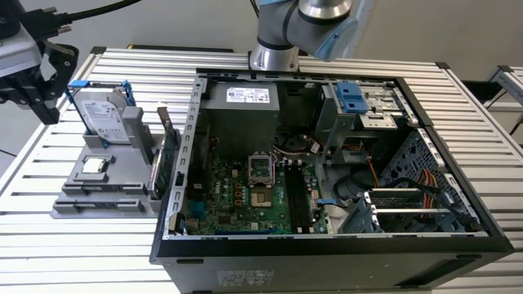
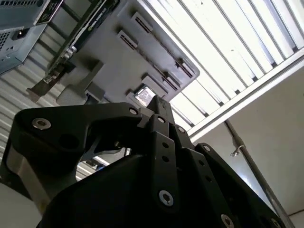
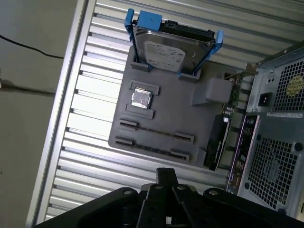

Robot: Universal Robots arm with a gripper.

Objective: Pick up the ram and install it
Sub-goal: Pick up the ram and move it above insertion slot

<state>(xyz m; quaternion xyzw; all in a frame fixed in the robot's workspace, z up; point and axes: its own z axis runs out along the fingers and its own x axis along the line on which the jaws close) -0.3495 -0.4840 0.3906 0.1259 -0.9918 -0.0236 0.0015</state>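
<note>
Here, a table (image 1: 82, 257) of ribbed silver slats carries everything, with pale grey floor (image 3: 28, 95) beyond its edge. The gripper (image 3: 166, 175) hangs at the upper left of the exterior view, over the table's edge, its jaws closed together with nothing between them. The ram (image 3: 154, 131), a thin dark stick, sits in the end slots of a grey holder (image 1: 73, 211) at the exterior view's left, well apart from the gripper. Farther back on the holder are a small silver chip (image 1: 97, 164) and an upright hard drive (image 1: 105, 116) in blue clips. A green card (image 1: 166, 159) stands on edge just beside the open computer case (image 1: 327, 245).
</note>
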